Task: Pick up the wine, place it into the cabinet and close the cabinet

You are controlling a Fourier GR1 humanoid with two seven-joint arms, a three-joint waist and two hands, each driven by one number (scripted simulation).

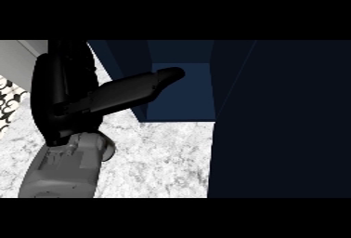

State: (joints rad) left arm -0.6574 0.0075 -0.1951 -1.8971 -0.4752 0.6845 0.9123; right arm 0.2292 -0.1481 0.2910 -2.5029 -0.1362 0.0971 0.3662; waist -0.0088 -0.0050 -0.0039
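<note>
The wine is nowhere I can pick out; the head view shows no bottle on the counter, and the cabinet's inside is too dim to tell whether anything stands there.

The cabinet (179, 90) takes up the upper middle and the whole right of the view. It is dark navy, flat-sided and square-edged, with a matte finish. Its opening is a deep rectangular recess, a shade bluer at the back wall than at the sides. A broad dark panel (281, 121) runs down the right side from top to bottom; it may be the open door, seen nearly edge-on, though I cannot be sure.

Below and to the left of the cabinet lies the counter (161, 158), a pale grey-white stone with a mottled, marble-like grain. At the far left edge a strip with a black-and-white blotched pattern (10, 100) shows, and above it a plain light grey surface.

The left hand (109, 95) comes up from the lower left on a grey, boxy forearm (65, 169) with moulded panels and a rounded wrist collar. The hand is glossy black and bulky. One long digit (161, 79) stretches out straight toward the cabinet's opening, its rounded tip well past the recess's front edge. The digits that show look extended rather than curled, and nothing is held in them.
</note>
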